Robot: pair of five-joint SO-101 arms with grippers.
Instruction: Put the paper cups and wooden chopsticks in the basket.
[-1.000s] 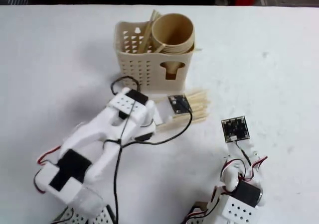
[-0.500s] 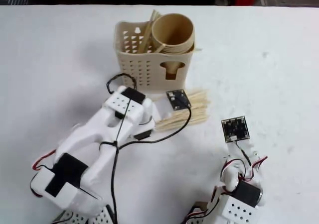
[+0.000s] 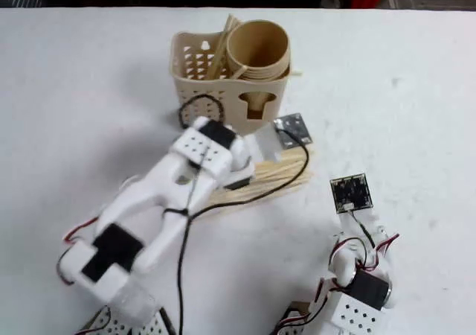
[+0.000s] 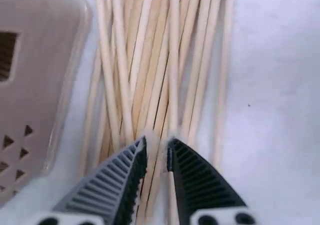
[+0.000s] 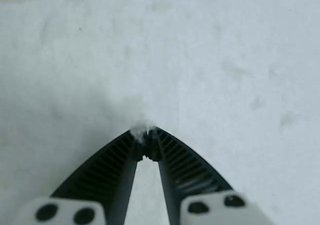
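Note:
A beige perforated basket (image 3: 212, 97) stands at the back of the table with stacked paper cups (image 3: 258, 46) and a few wooden chopsticks (image 3: 220, 48) upright inside it. Just in front of it a loose pile of wooden chopsticks (image 3: 286, 173) lies on the table. My left arm (image 3: 204, 152) reaches over that pile beside the basket. Its gripper (image 4: 156, 147) is down on the pile (image 4: 150, 60), jaws nearly together with a few sticks pinched between the tips. The basket wall (image 4: 35, 85) is right next to it. My right gripper (image 5: 145, 133) is shut on nothing, low over bare table.
The right arm (image 3: 357, 275) sits folded at the table's front right, apart from the pile. Its camera board (image 3: 350, 192) hangs just right of the chopstick ends. White table surface lies open to the left and right of the basket.
My left arm has swung right and toward the basket, its wrist now over the right part of the pile. The sticks have shifted and spread out to the left. The right arm has kept still.

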